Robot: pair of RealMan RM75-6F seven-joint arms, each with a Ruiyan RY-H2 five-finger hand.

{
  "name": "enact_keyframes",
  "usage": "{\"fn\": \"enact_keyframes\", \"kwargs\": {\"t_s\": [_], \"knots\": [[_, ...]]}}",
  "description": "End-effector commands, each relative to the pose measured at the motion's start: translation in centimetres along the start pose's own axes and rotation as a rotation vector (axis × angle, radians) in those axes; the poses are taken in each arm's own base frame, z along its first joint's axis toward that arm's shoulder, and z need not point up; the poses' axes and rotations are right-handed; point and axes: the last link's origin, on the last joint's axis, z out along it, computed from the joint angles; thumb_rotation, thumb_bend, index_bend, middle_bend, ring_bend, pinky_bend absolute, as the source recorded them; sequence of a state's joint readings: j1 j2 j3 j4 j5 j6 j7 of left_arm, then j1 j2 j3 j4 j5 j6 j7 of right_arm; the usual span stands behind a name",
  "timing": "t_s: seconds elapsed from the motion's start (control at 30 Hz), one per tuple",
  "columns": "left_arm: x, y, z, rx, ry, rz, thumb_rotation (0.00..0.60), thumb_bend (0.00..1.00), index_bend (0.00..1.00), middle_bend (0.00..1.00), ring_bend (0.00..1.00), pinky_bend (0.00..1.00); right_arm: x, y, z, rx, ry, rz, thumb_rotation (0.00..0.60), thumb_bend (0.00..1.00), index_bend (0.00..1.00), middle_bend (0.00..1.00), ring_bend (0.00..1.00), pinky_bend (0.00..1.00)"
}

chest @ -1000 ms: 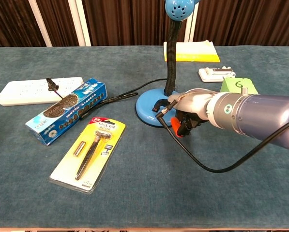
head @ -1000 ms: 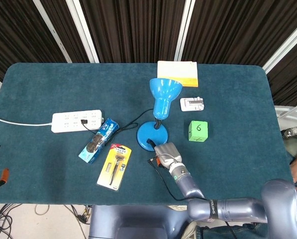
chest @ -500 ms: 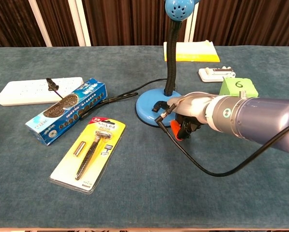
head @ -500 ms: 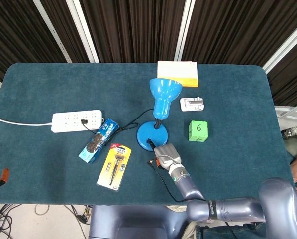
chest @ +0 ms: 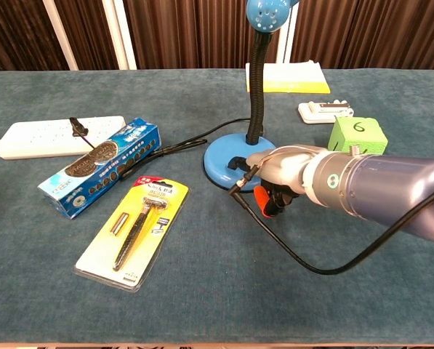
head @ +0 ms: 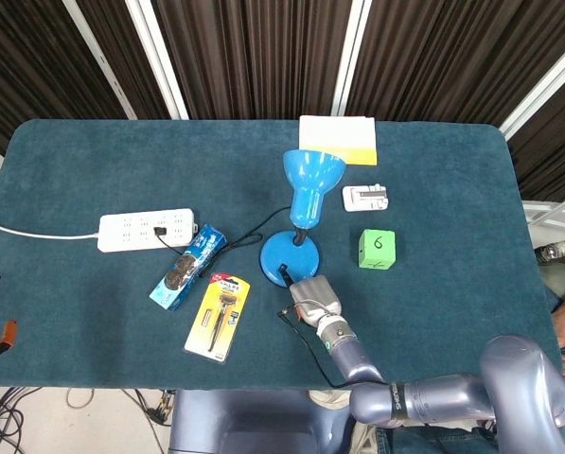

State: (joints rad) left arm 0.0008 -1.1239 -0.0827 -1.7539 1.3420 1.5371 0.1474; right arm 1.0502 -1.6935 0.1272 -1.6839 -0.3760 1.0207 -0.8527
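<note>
On the far left of the counter (head: 74, 161) lies the power strip (head: 147, 230), a black plug seated in its right end. Just right of it, tilted, is the cookie box (head: 188, 268), and below that the razor pack (head: 218, 316) lies flat. The plug's cord (head: 249, 230) runs right to the lamp (head: 304, 213), whose blue base sits near the middle of the counter with its shade tipped toward the far edge. My right hand (chest: 282, 174) rests at the near right rim of that base, touching or nearly touching it; its fingers curl downward, an orange tip showing beneath, and I cannot tell whether they clasp anything. A black cable of the arm's own loops over the counter below it. Further right stand the green cube (head: 377, 249) marked 6, the white adapter (head: 366, 198) behind it, and the yellow-and-white pad (head: 338, 138) at the far edge. My left hand shows just at the left edge of the head view.
</note>
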Motion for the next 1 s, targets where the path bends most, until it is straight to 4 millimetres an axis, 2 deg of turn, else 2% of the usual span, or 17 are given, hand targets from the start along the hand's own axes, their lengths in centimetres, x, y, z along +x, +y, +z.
{"fn": "enact_keyframes", "kwargs": {"t_s": [0.03, 0.17, 0.27, 0.37, 0.43, 0.53, 0.63, 0.8, 0.83, 0.87, 0.93, 0.97, 1.0], "knots": [[0.1, 0.0, 0.0, 0.001, 0.003, -0.001, 0.6, 0.39, 0.16, 0.0, 0.0, 0.0, 0.4, -0.1, 0.1, -0.003, 0.012, 0.008, 0.6, 0.85, 0.02, 0.8, 0.88, 1.0], [0.0, -0.1, 0.1, 0.003, 0.002, -0.002, 0.6, 0.39, 0.16, 0.0, 0.0, 0.0, 1.7, 0.1, -0.2, -0.006, 0.065, 0.053, 0.6, 0.85, 0.01, 0.78, 0.85, 1.0], [0.1, 0.0, 0.0, 0.001, 0.002, -0.001, 0.6, 0.39, 0.16, 0.0, 0.0, 0.0, 3.1, 0.3, -1.1, 0.003, 0.115, 0.118, 0.6, 0.79, 0.0, 0.62, 0.74, 1.0], [0.0, 0.0, 0.0, 0.0, 0.002, 0.002, 0.6, 0.39, 0.16, 0.0, 0.0, 0.0, 4.4, 1.0, -2.5, 0.012, 0.152, 0.174, 0.6, 0.63, 0.0, 0.44, 0.58, 1.0], [0.0, 0.0, 0.0, -0.001, 0.002, 0.003, 0.6, 0.39, 0.16, 0.0, 0.0, 0.0, 5.2, 1.9, -4.1, 0.004, 0.17, 0.189, 0.6, 0.51, 0.0, 0.31, 0.45, 1.0], [0.0, 0.0, 0.0, 0.0, 0.004, 0.005, 0.6, 0.39, 0.16, 0.0, 0.0, 0.0, 6.2, 3.9, -7.2, -0.027, 0.189, 0.174, 0.6, 0.42, 0.0, 0.2, 0.32, 1.0], [0.0, 0.0, 0.0, 0.0, 0.006, 0.007, 0.6, 0.39, 0.16, 0.0, 0.0, 0.0, 6.3, 5.9, -10.0, -0.059, 0.218, 0.154, 0.6, 0.37, 0.0, 0.13, 0.23, 1.0], [0.0, 0.2, 0.0, -0.004, 0.012, 0.011, 0.6, 0.39, 0.16, 0.0, 0.0, 0.0, 4.7, 10.3, -15.3, -0.134, 0.284, 0.113, 0.6, 0.32, 0.0, 0.08, 0.16, 1.0], [0.0, 0.2, 0.0, -0.005, 0.013, 0.011, 0.6, 0.39, 0.16, 0.0, 0.0, 0.0, 4.4, 11.0, -16.1, -0.147, 0.303, 0.108, 0.6, 0.31, 0.0, 0.07, 0.15, 0.97], [0.0, 0.3, 0.0, -0.007, 0.015, 0.012, 0.6, 0.39, 0.16, 0.0, 0.0, 0.0, 3.9, 12.0, -17.3, -0.164, 0.338, 0.099, 0.6, 0.3, 0.0, 0.07, 0.14, 0.86], [-0.1, 0.4, 0.0, -0.011, 0.017, 0.015, 0.6, 0.39, 0.16, 0.0, 0.0, 0.0, 2.9, 13.6, -19.4, -0.195, 0.402, 0.082, 0.6, 0.3, 0.0, 0.06, 0.12, 0.28], [-0.1, 0.4, -0.1, -0.013, 0.017, 0.015, 0.6, 0.39, 0.16, 0.0, 0.0, 0.0, 2.4, 14.1, -20.1, -0.202, 0.425, 0.08, 0.6, 0.3, 0.0, 0.06, 0.12, 0.11], [-0.1, 0.4, -0.1, -0.015, 0.017, 0.017, 0.6, 0.39, 0.16, 0.0, 0.0, 0.0, 1.6, 14.9, -21.3, -0.218, 0.457, 0.078, 0.6, 0.3, 0.0, 0.05, 0.11, 0.0]]}}
